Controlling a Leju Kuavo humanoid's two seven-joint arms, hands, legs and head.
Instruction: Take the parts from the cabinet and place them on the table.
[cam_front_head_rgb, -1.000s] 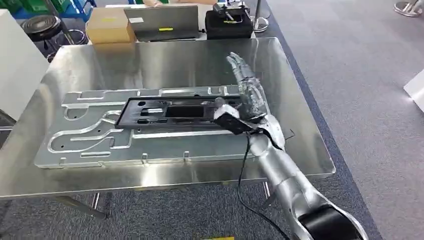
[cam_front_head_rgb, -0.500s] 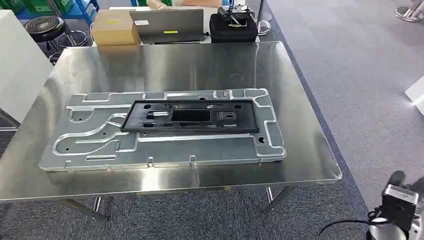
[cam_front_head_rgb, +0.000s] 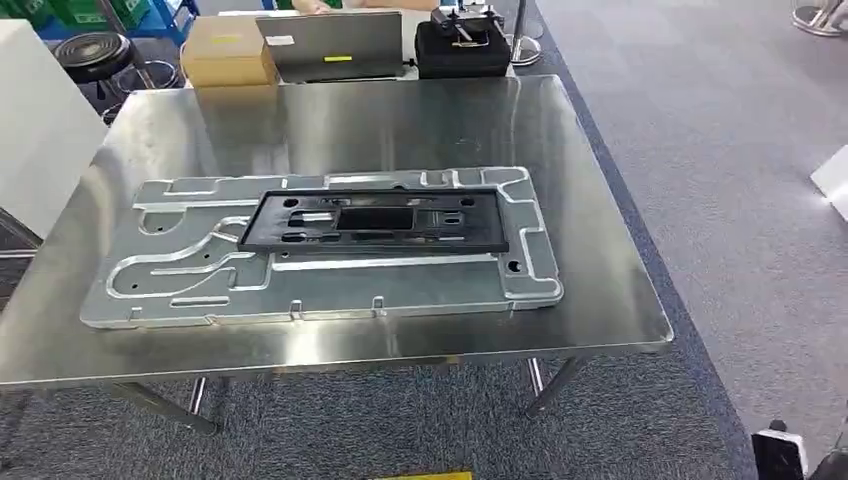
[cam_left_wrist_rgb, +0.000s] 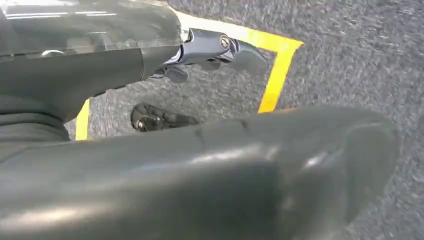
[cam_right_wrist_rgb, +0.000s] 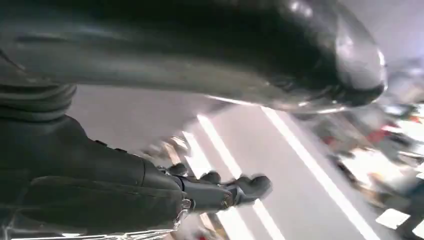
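on the steel table (cam_front_head_rgb: 600, 300), black frame (cam_front_head_rgb: 375, 222) atop the grey plate (cam_front_head_rgb: 200, 290) (both hands seemingly empty, fingers loosely apart)

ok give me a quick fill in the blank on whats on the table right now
1. The black frame part lies on top of the ____ plate.
2. That machined plate rests flat on the steel ____.
3. Beyond the table's far edge, the brown cardboard box sits to the ____ of the black case in the head view.

Missing words: aluminium; table; left
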